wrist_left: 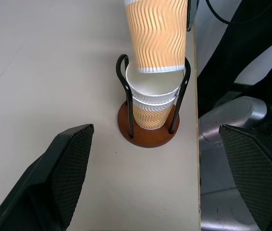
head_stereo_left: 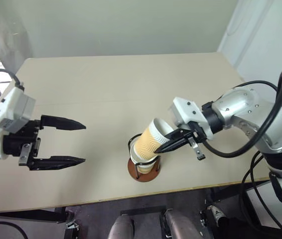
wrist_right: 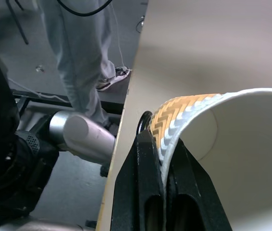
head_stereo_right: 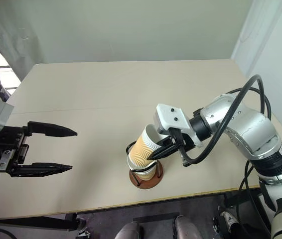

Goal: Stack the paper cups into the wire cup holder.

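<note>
No readable text, labels, brands or numbers on anything in view

Tilted paper cup (head_stereo_left: 150, 142) above holder (head_stereo_left: 144, 168)

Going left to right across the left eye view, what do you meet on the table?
Open left gripper → black wire cup holder on its reddish-brown disc base, holding nested cups → tilted tan-yellow paper cup → right gripper pinching that cup's rim.

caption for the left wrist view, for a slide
Third paper cup tilting into two nested cups in the wire cup holder
</note>
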Available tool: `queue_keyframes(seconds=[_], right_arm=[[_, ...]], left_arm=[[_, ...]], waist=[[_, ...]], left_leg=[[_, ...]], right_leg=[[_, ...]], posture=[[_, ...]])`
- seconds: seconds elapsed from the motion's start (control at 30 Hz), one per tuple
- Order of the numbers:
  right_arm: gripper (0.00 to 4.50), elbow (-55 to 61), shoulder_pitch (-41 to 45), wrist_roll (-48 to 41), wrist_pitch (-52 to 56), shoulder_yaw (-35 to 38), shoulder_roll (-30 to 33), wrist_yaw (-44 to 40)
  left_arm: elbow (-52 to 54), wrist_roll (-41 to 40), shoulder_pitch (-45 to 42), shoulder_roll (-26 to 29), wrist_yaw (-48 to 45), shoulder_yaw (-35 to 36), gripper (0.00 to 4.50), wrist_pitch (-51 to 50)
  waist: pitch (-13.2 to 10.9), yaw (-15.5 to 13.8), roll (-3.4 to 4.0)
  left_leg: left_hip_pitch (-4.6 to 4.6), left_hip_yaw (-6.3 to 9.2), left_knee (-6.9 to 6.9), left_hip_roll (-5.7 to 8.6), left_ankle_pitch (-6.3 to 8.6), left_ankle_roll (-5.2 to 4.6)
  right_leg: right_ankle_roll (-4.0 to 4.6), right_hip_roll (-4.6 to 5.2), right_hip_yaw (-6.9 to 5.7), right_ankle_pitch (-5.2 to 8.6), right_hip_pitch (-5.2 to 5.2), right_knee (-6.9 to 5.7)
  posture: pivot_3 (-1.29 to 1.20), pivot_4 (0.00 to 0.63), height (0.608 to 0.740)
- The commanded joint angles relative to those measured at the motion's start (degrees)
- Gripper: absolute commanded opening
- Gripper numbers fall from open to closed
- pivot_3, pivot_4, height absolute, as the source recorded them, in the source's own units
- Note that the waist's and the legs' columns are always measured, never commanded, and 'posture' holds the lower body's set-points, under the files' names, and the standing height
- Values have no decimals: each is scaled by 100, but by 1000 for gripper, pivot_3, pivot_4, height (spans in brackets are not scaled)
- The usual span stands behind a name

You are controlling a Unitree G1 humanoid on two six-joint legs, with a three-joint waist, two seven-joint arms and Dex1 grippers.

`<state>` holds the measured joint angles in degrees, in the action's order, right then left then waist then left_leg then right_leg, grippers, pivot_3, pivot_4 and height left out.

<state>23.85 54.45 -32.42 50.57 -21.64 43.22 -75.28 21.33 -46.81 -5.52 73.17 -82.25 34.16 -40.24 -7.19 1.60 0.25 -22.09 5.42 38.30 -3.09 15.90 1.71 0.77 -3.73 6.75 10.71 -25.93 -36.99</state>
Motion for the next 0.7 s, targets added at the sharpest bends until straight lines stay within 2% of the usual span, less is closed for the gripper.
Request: queue_keyframes(seconds=[0.03, 0.23, 0.3, 0.37, 0.7], right_arm=[[13, 123, -8, 44, -80, 67, 12, 48], [13, 18, -25, 204, -221, 5, 30, -11], [383, -1, -22, 240, -246, -8, 25, -29], [902, 4, -19, 260, -252, -14, 20, -45], [4473, -49, 71, 342, -356, -3, -4, -100]], left_arm=[[13, 77, -105, 101, -10, 68, 4500, 99], [8, 135, -160, 94, -21, 23, 4500, 122], [17, 140, -166, 90, -20, 26, 4500, 118], [38, 141, -161, 83, -17, 40, 4500, 110], [78, 154, -119, 43, -5, 81, 4500, 107]], waist=[[0, 0, 0], [0, 0, 0], [0, 0, 0], [0, 0, 0], [0, 0, 0]], left_leg=[[0, 0, 0, 0, 0, 0], [0, 0, 0, 0, 1, -1], [0, 0, 0, 0, 1, -2], [0, 0, 0, -1, 1, -2], [0, 1, 0, -1, 1, -2]], right_leg=[[0, 0, 0, 0, 0, 0], [0, 0, 0, 0, 0, -1], [0, 0, 0, 0, 0, -1], [0, 0, 0, 0, 0, -1], [0, 0, -1, 0, 0, -1]], posture=[[0, 150, 740], [0, 150, 740], [0, 150, 740], [0, 150, 740], [0, 150, 740]])
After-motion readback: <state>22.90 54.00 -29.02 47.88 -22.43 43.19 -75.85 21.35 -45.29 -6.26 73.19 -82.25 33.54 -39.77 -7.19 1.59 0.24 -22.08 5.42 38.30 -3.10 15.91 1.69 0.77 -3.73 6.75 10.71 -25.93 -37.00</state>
